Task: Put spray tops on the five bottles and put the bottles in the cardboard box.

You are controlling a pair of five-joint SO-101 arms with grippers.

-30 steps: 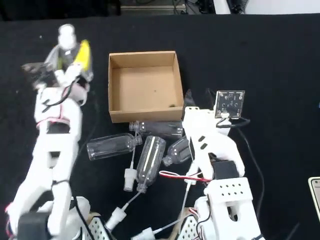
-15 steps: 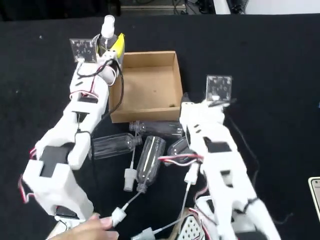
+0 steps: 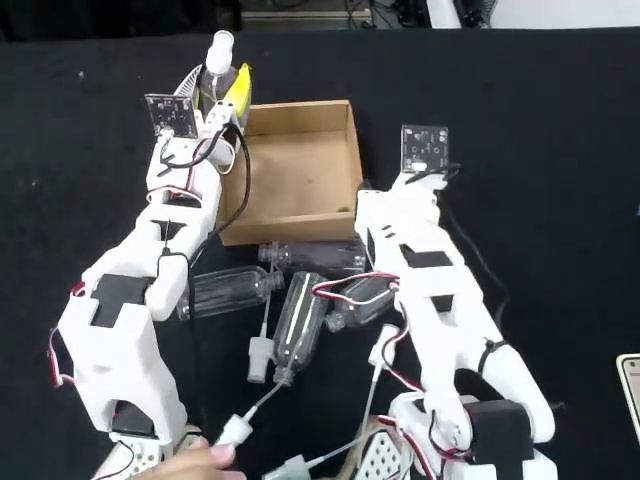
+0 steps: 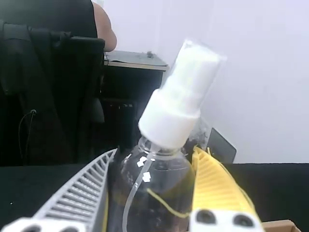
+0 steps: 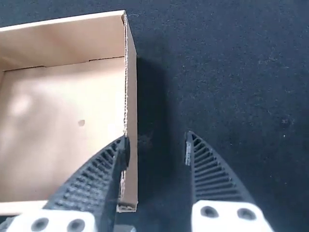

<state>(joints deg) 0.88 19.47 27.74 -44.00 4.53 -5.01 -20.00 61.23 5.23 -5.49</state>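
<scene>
While the left gripper pinches one bottle, stock stands thus:

Left gripper: grey and yellow fingers pressed on the bottle's sides, just below its shoulder.
Bottle: clear, between those fingers, held just past the box's far left corner and outside its walls.
Spray top: white, seated on the bottle's neck, its tube running down inside; it pokes out beyond the fingertips, tilted.
Box: cardboard, open, on the black table, nothing in it.
Right gripper: spread, holding nothing; one finger above the box's near right corner, the other above the table just outside that wall.
Loose bottles: four, uncapped, lying on their sides in a cluster just in front of the box.
Loose tops: white, with tubes, near the arm bases.
Hand: at the near edge, fingertip touching one loose top.
</scene>
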